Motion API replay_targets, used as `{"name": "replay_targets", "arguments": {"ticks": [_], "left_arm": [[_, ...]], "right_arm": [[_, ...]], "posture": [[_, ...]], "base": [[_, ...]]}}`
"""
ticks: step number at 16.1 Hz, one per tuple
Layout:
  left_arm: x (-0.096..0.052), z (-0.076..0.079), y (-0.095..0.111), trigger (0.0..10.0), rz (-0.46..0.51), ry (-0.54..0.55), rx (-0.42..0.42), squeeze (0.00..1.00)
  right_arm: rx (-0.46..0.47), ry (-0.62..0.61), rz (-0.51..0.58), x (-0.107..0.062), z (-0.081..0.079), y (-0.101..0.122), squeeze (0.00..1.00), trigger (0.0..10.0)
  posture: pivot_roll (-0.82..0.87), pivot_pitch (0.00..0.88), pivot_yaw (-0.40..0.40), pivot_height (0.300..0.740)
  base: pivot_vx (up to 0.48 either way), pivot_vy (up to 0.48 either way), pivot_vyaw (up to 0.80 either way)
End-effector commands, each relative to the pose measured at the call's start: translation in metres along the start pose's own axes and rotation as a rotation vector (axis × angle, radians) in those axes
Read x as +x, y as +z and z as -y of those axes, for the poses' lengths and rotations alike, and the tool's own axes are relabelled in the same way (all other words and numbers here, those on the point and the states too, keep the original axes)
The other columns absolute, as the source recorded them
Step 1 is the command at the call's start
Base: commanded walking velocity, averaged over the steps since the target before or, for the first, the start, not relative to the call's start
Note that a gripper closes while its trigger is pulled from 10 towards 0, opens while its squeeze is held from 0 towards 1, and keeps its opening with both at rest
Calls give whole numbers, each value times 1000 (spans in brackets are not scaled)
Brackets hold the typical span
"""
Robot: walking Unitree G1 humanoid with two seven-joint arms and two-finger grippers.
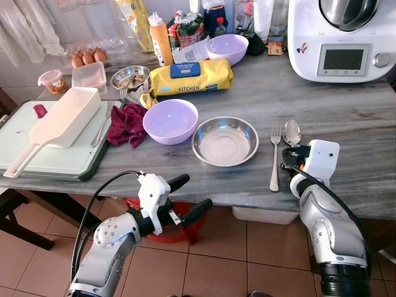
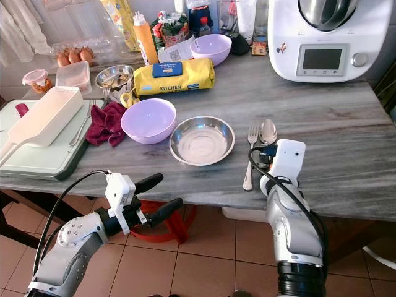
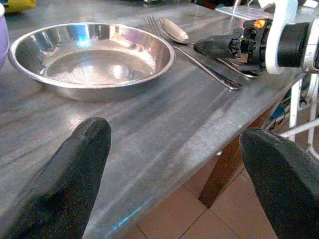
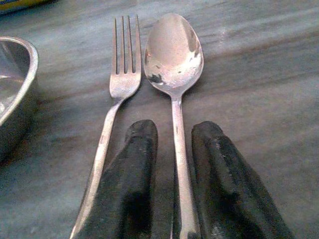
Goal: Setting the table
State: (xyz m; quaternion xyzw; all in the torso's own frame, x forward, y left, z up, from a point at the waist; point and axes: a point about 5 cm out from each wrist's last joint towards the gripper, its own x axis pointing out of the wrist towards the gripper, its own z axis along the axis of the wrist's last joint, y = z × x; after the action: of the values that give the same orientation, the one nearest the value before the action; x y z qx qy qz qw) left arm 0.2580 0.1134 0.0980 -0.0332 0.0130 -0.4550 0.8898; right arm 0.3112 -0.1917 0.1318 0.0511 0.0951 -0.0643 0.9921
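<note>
Spoon (image 4: 173, 50) lies on the grey table (image 1: 346, 117), handle between my right gripper's (image 4: 174, 149) two fingers, barely parted; wrist view shows this, head view hides it. Fork (image 4: 117, 79) just beside at 9 o'clock, steel bowl (image 1: 225, 140) further. Left gripper (image 1: 189, 198) wide open, empty, just above the table edge.

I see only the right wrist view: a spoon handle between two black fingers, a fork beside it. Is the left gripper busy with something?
Observer: No. The left gripper hangs open in front of the table edge, holding nothing.
Operator: What lies further to the left of the steel bowl?
Observer: A purple bowl, beside the steel bowl and empty.
Operator: Is the spoon lying on the table?
Observer: Yes. The spoon lies flat beside the fork, with the right gripper around its handle.
</note>
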Motion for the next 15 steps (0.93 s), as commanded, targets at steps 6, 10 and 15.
{"name": "replay_targets", "arguments": {"ticks": [6, 10, 15], "left_arm": [[-3, 0, 0, 10000, -11, 10, 19, 0], [-1, 0, 1, 10000, 1, -2, 14, 0], [3, -2, 7, 10000, 32, 17, 6, 0]], "right_arm": [[0, -19, -1, -2, 2, -1, 1000, 10000], [17, -37, 98, -7, 4, 16, 1000, 10000], [48, -49, 280, -15, 0, 44, 1000, 10000]], "posture": [[-133, 123, 137, 740], [-139, 121, 136, 740], [-144, 117, 134, 740]], "base": [[0, 0, 0], [0, 0, 0], [0, 0, 0]]}}
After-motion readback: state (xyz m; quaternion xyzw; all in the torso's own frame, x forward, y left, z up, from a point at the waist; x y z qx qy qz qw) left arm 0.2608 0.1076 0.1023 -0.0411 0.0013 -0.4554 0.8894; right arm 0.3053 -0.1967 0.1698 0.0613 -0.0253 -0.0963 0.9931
